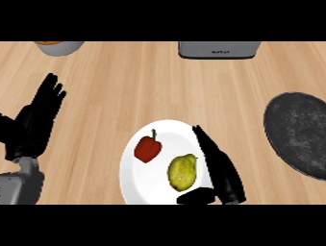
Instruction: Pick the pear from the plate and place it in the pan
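I see a pale wooden surface with fine straight grain. Near the middle sits a smooth, glossy white plate. The pear lies on the near right part of the plate. It is yellow-green with a dull, mottled skin, plump at the near end and narrower at the far end. A shiny red pepper lies just left of it, apart from it. My right robot hand hovers over the plate's right side, just beside the pear, with its fingers straight, its thumb spread and nothing in it. The left robot hand rests open at the left, fingers up. A round, dark, rough-looking pan lies to the right. A grey box and a bowl stand at the far edge.
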Robot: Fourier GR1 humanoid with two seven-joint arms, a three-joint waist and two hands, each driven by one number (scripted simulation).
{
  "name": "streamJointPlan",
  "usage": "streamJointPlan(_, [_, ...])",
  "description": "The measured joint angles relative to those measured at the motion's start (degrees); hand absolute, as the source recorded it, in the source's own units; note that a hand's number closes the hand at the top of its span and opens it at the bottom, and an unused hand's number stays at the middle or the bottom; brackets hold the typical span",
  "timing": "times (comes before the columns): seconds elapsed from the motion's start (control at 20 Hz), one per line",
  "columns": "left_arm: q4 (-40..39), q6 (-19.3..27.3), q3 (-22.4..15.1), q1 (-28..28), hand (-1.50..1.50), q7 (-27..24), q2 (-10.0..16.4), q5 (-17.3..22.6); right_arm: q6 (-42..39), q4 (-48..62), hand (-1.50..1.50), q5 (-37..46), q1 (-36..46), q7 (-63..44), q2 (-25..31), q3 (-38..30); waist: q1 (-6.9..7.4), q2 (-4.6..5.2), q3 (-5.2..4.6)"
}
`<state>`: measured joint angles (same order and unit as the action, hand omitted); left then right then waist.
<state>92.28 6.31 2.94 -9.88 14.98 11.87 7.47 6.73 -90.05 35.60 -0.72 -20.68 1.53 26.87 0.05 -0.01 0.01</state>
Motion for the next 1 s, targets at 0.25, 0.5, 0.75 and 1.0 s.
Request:
streamJointPlan(0.25, [0.7,-0.1,0.1,0.0,0.0,0.5,-1.2,-0.9,0.4,4.7,1.5,-1.7,2.7,2.5,-1.0,-0.6,0.0,-0.01,-0.02])
streamJointPlan(0.5, [0.7,-1.1,0.9,0.9,0.0,-0.2,-1.4,-0.8,3.9,8.6,1.5,-1.6,6.8,5.2,-1.3,0.5,0.04,-0.08,-0.06])
streamJointPlan(0.75, [0.7,-2.5,2.5,0.7,0.0,0.3,-1.2,-0.3,8.5,12.0,1.5,-3.3,9.7,6.0,-1.4,2.6,0.06,-0.06,-0.05])
streamJointPlan(1.0, [0.8,-3.4,3.0,1.4,0.0,0.0,-1.4,-0.5,9.9,11.1,1.5,-4.2,7.6,9.5,-0.3,3.4,0.0,-0.09,0.01])
